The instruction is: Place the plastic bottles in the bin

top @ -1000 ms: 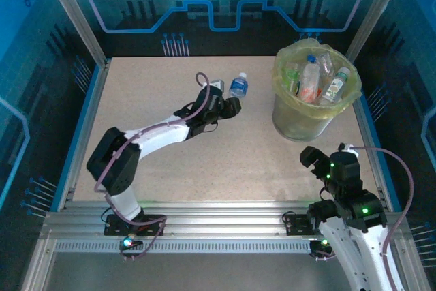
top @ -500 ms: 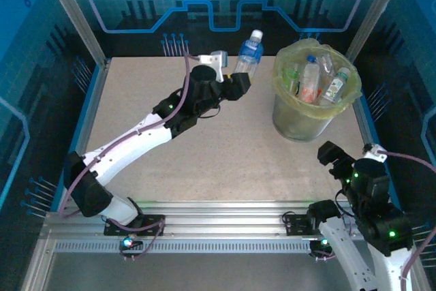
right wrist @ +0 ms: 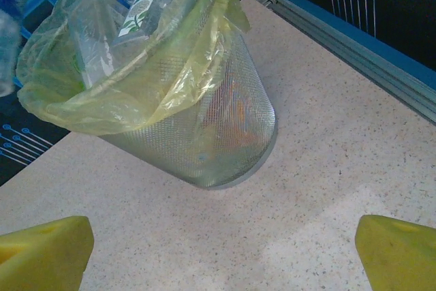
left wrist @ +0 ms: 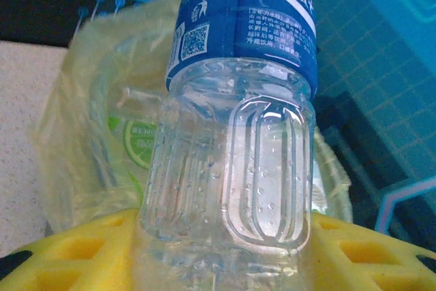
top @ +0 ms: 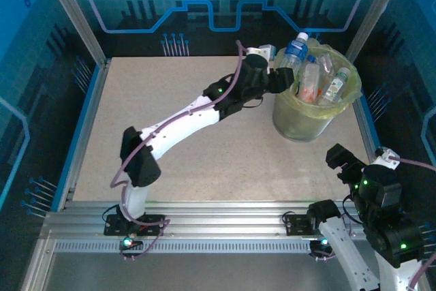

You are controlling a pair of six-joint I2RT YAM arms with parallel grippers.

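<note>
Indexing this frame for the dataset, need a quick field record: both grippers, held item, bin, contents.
left gripper: shut on bottle, at the bin's left rim
bottle: clear, blue label, roughly upright, raised beside the rim, not yet in
bin: upright on the table's far right, yellow-green liner folded over the rim
binned bottles: several, exact count unclear
right gripper: open, empty, near right side, facing the bin

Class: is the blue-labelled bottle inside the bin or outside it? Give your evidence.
Outside: the left gripper holds the bottle up by the rim of the bin, not yet released.
</note>
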